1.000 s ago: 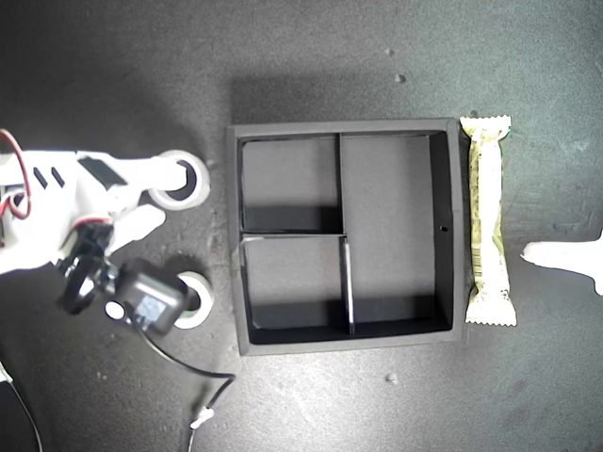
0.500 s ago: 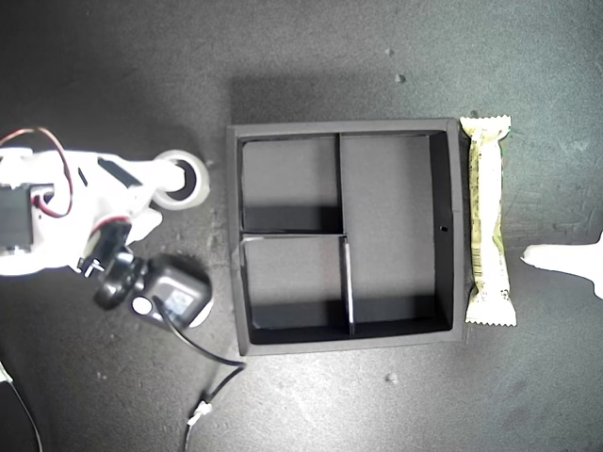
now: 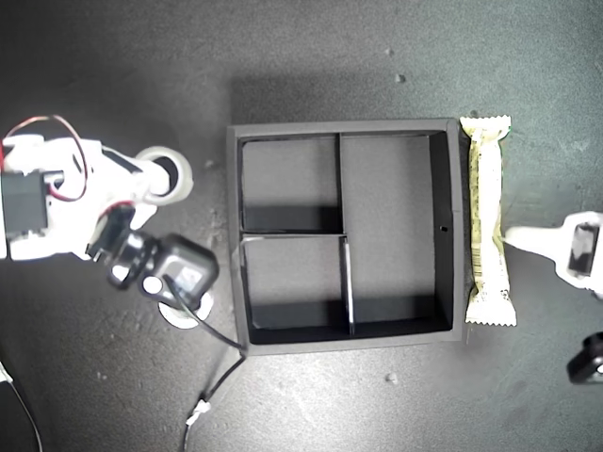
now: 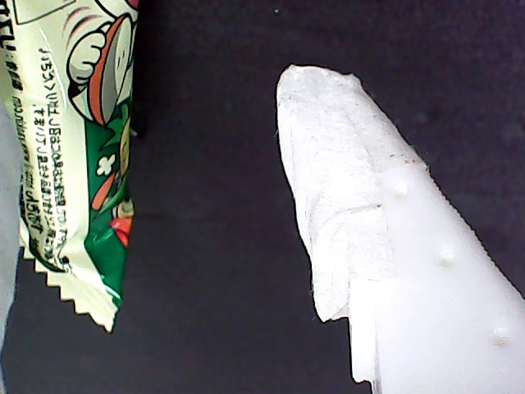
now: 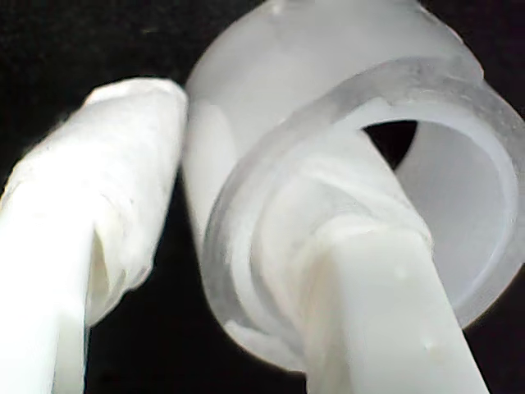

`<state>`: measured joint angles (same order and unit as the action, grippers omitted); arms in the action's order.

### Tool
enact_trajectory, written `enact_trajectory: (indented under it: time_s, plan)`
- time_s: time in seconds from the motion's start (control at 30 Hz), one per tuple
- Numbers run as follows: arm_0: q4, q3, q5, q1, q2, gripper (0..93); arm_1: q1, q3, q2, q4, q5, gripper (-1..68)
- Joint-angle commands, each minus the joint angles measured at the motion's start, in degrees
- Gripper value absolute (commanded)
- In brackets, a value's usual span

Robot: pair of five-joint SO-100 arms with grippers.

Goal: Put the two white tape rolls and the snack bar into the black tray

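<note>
Our second gripper (image 5: 238, 246) jaws pinching a tape roll's (image 3: 166, 174) wall, first gripper (image 3: 513, 237) jaws released, now reaching the snack bar (image 3: 487, 218).

two tape rolls (image 3: 168, 175) (image 3: 184, 314); one snack bar (image 3: 488, 219); one tray (image 3: 453, 226)

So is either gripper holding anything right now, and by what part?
My second gripper pinches a white tape roll by its wall, one finger through the hole. My first gripper holds nothing.

Snack bar (image 4: 78, 156) crimped end beside one white claw finger (image 4: 344, 222), apparently apart.
</note>
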<state>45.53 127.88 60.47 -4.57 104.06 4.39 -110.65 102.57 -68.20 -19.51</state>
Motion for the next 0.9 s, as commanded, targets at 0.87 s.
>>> enact_trajectory:
  time_s: [0.87]
  plan:
    - [11.9,-12.6,-2.5,4.1,16.3,1.3,-4.2,6.1,-21.8,14.3,7.8,6.1]
